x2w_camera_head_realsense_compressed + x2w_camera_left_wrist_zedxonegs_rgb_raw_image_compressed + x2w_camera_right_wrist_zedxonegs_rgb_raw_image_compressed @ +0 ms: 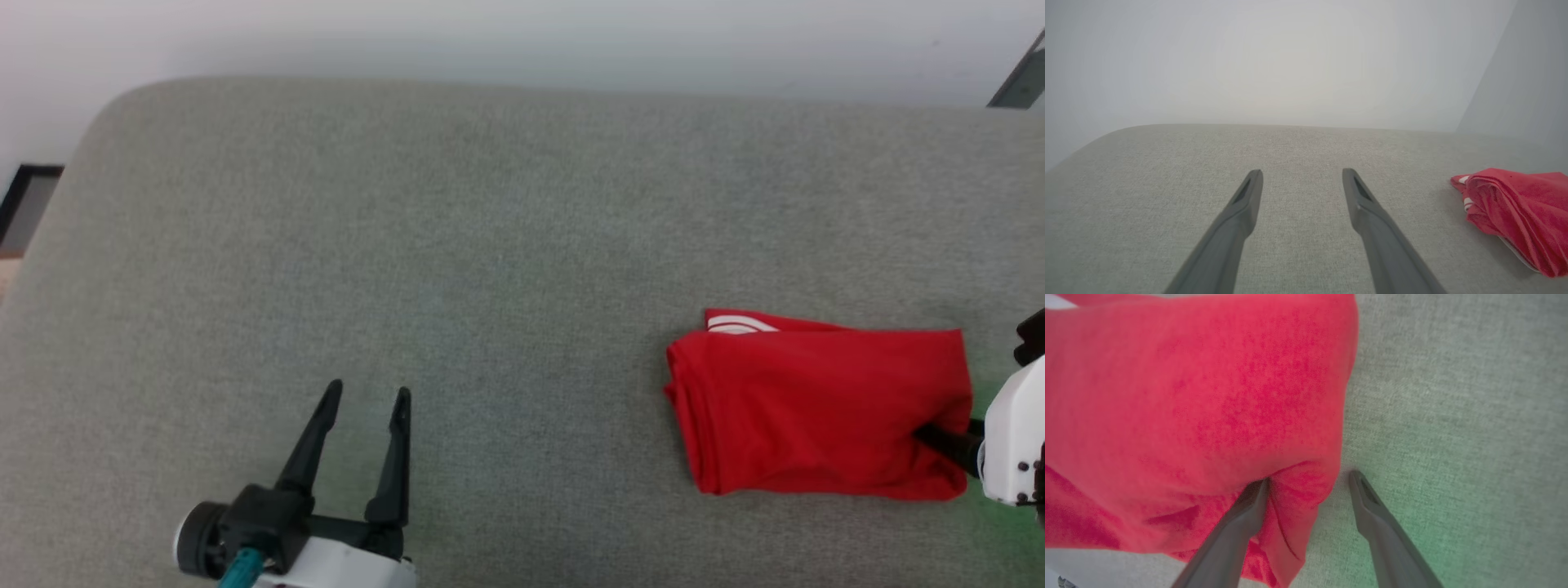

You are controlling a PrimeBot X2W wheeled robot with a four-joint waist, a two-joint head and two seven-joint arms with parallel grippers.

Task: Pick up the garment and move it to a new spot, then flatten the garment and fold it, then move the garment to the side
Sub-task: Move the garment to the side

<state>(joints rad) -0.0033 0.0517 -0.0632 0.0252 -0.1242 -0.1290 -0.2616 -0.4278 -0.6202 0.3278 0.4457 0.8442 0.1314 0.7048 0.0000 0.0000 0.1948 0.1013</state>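
The left arm lies low at the near left, its left pincer (367, 394) (1302, 175) pointing away from the robot toward the far edge, fingers nearly level above the grey fabric surface (457, 245). The right arm comes in from the right edge, its white wrist casing (1012, 441) just beside the garment (816, 408) and its fingers aimed leftward into the cloth.

The surface has a rounded far-left corner and its far edge meets a pale wall (522, 41). A broad bare stretch lies to the left of the garment and beyond it.

The garment (1515, 208) (1188, 396) lies folded into a rough red rectangle on the right part of the surface, white striped trim (739, 324) peeking from its far-left corner.

The left pincer stands wide and holds nothing. The right pincer (1309, 478) is also spread wide, straddling the garment's near-right corner: 1 finger (1249, 514) is tucked into a fold of the cloth, the other (1372, 514) is over bare fabric beside the edge.
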